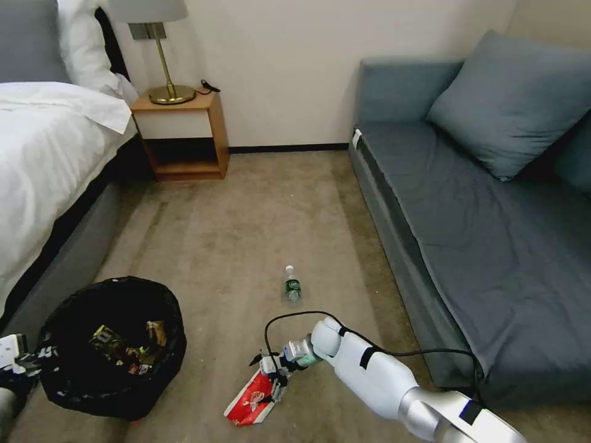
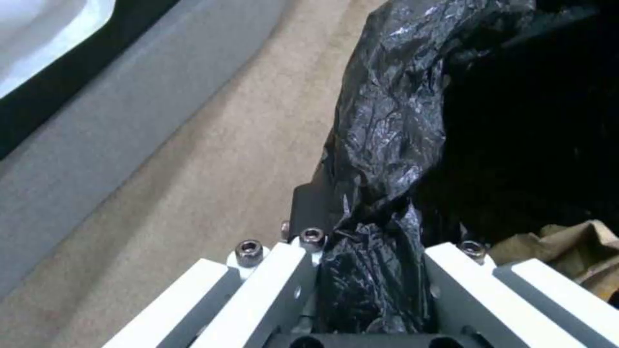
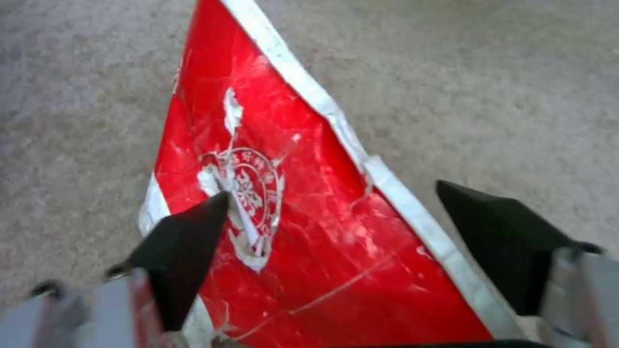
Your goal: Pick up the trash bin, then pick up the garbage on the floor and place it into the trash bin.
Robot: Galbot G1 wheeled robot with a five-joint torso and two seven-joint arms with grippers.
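The right gripper hung spread wide over the red-and-white wrapper on the carpet, gripping nothing. The left gripper was clamped on the trash bin rim's black bag beside the bed. A small bottle lay mid-floor.

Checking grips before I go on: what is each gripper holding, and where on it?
The left gripper is clamped on the trash bin at its bag-lined rim. The right gripper is open over the red wrapper on the floor, holding nothing.
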